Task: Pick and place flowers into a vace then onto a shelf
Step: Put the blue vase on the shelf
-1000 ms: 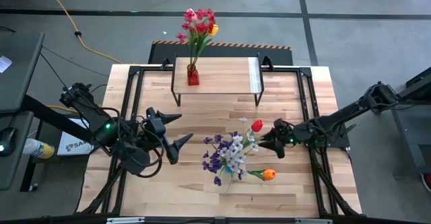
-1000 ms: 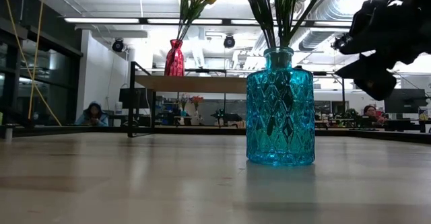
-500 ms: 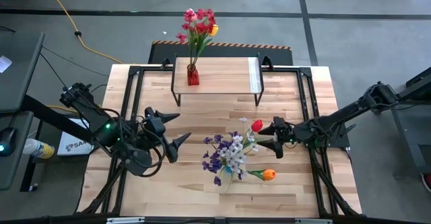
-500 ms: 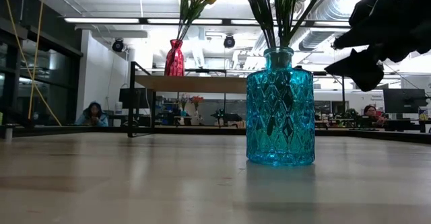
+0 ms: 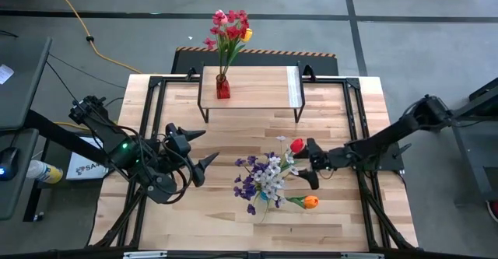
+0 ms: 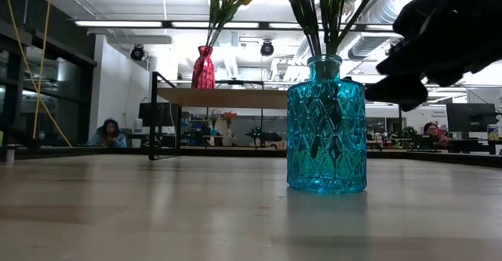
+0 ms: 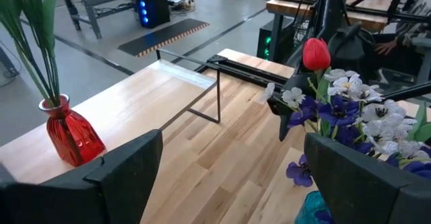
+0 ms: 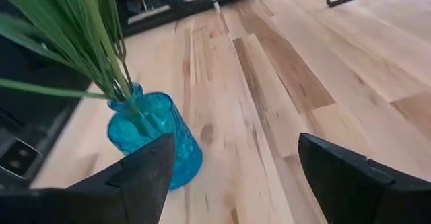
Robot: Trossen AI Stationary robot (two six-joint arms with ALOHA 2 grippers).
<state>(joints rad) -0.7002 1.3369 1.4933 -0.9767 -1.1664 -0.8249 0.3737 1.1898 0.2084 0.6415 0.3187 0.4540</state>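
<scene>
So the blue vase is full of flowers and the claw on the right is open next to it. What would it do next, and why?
Probably the right gripper drops lower beside the blue vase, open fingers either side of the glass, ready to close. The flowers already stand in it, the shelf has bare room beside the red vase, and the left gripper waits apart.

Seen from above, the 2 dark six-joint arms reach inward across the table from opposite sides. The left arm's black two-finger gripper (image 5: 198,150) sits over the left half of the tabletop, its 2 pointed fingers (image 7: 128,167) spread wide and aimed toward the centre. The right arm stretches low from the right edge, its black two-finger gripper (image 5: 310,164) near mid-table with both fingers (image 8: 145,170) splayed apart, nothing between them.
</scene>
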